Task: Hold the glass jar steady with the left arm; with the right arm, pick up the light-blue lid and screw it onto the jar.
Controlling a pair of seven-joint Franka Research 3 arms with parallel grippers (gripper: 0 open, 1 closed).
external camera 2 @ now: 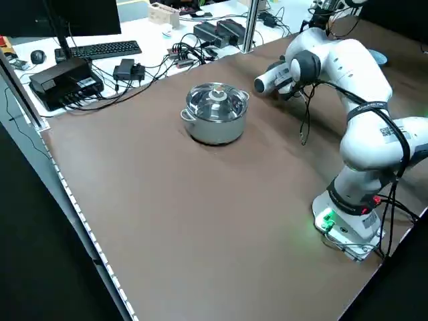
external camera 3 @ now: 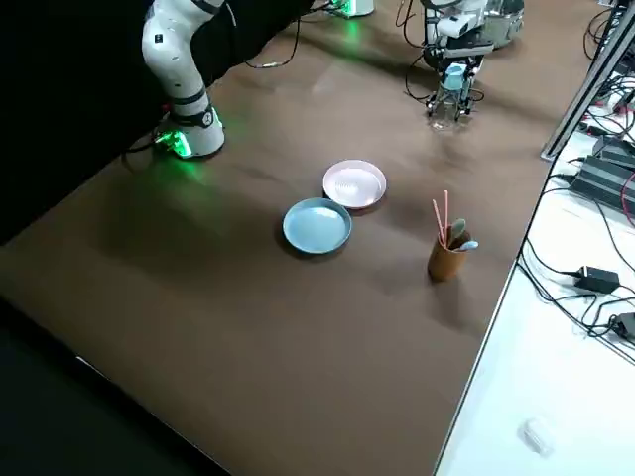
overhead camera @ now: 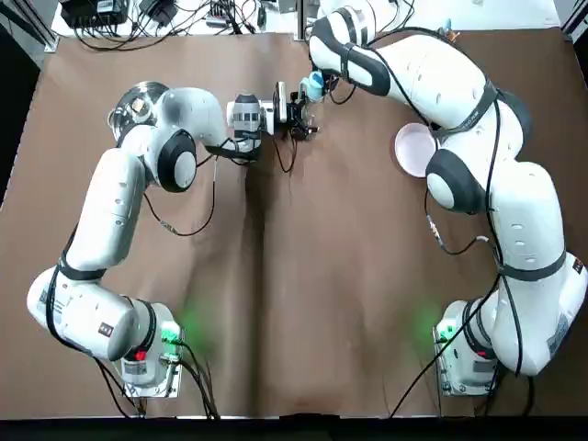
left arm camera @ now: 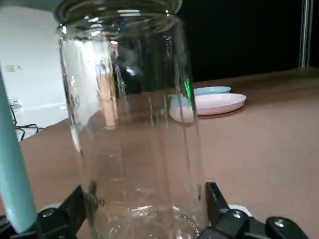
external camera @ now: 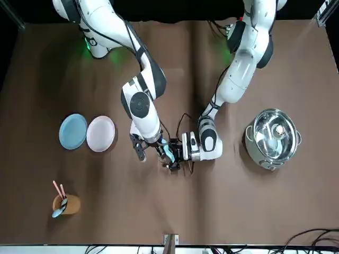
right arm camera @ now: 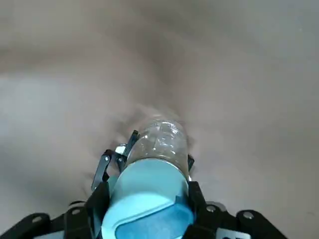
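Observation:
The clear glass jar (left arm camera: 132, 124) stands upright on the brown table, its mouth covered by the light-blue lid. My left gripper (left arm camera: 144, 209) reaches in level with the table and is shut on the jar's lower part, a black finger (left arm camera: 215, 201) on either side. My right gripper (overhead camera: 317, 92) hangs above the jar at the far middle of the table and is shut on the light-blue lid (right arm camera: 149, 199). From the right wrist, the lid sits on the jar's mouth (right arm camera: 160, 138), in line with it. The right side view shows the lid (external camera 3: 453, 72) on the jar (external camera 3: 447, 107).
A steel pot (overhead camera: 138, 103) with its lid on stands at the far left. A pink plate (external camera 3: 354, 184) and a blue plate (external camera 3: 317, 225) lie on the right side, and a brown cup (external camera 3: 446, 258) with utensils stands near the far edge.

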